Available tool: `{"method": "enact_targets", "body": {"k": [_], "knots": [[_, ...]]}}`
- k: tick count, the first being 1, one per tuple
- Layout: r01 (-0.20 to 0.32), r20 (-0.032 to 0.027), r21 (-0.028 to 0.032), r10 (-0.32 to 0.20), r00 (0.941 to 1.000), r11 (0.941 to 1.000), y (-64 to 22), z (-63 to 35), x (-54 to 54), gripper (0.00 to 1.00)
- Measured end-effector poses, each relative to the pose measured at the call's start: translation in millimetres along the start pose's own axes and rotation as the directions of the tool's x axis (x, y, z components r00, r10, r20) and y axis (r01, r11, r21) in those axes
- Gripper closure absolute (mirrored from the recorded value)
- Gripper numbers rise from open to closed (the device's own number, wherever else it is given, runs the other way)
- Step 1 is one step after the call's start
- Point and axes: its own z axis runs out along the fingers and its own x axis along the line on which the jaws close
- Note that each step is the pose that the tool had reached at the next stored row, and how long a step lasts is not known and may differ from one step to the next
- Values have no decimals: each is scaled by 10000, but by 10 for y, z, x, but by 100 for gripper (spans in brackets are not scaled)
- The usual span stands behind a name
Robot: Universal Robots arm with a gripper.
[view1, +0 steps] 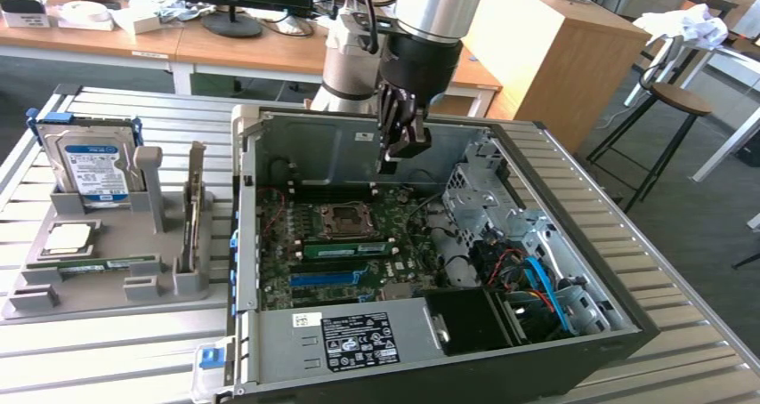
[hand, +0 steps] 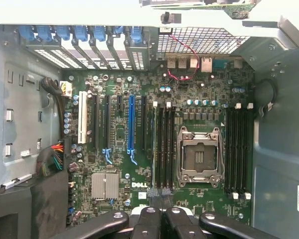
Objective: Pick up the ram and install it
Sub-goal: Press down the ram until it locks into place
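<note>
Gripper (view1: 390, 159) hangs fully closed over the open computer case (view1: 309, 146); below it we see the ram (view1: 344, 248) in a motherboard (hand: 117, 149) slot.

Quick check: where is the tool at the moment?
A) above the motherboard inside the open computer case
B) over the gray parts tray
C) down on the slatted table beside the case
A: the tool hangs over the open case, and the wrist view looks straight down on the motherboard and its processor socket.
</note>
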Motion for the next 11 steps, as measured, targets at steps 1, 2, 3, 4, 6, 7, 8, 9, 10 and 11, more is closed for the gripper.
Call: {"method": "enact_targets", "body": {"k": [1,2,3,4,6,7,8,9,10,11], "knots": [[-1,0,0,1,10000,10000,0,0,0,90],[0,0,0,0,10000,10000,0,0,0,90],[0,0,0,0,10000,10000,0,0,0,90],[0,0,0,0,10000,10000,0,0,0,90],[0,0,0,0,10000,10000,0,0,0,90],[1,1,0,-1,10000,10000,-3,0,0,90],[2,-1,0,-2,10000,10000,-7,0,1,90],[1,-1,0,-1,10000,10000,-12,-1,0,90],[0,-1,-1,0,10000,10000,-19,-1,0,90],[0,-1,0,0,10000,10000,-27,-1,0,90]]}}
